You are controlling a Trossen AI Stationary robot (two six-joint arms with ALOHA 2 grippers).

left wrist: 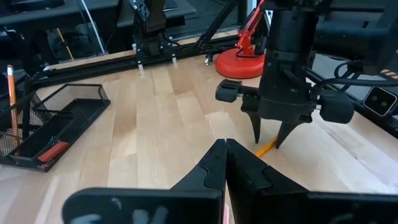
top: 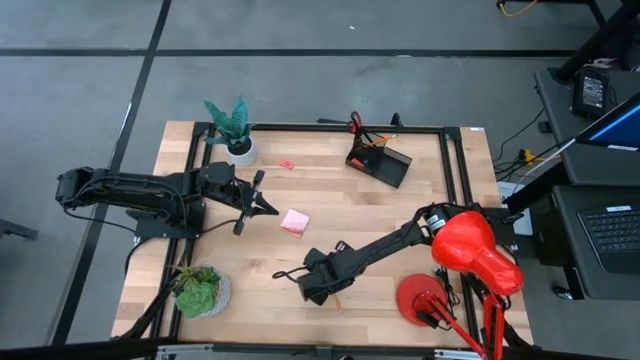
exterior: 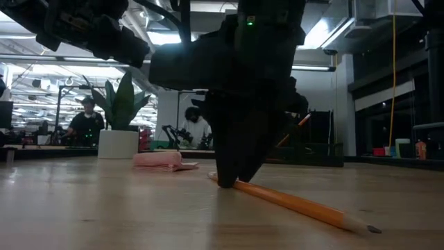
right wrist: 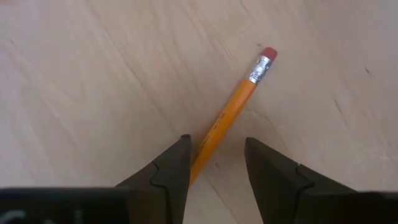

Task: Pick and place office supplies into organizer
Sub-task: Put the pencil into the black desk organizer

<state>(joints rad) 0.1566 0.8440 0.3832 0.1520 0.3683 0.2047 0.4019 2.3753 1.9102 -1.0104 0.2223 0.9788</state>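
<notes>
Down on the front half of the desk, an orange pencil lies flat on the wood. Its long axis runs on a diagonal: the pink eraser end points away from the right wrist camera, and in the low view the sharpened tip points toward the front of the desk.

The right end effector stands right over the pencil, its two dark fingers parted and straddling the shaft, one on each side. The jaws are part open with a visible gap; the pencil passes between them, closer to one finger. In the low view the fingertips are down at the wood with the pencil running out from under them. Whether the fingers actually press on the pencil, I cannot tell. It lies on the desk, not lifted.

Over to the left end effector: fingers pressed fully together, nothing between them, hovering above the desk's middle and pointed toward the right arm.

A pink sticky-note pad sits flat mid-desk, between the two arms. The black mesh organizer is at the far edge of the desk, well apart from the pencil, with another orange pencil standing upright in it and a red item lying in its tray.
</notes>
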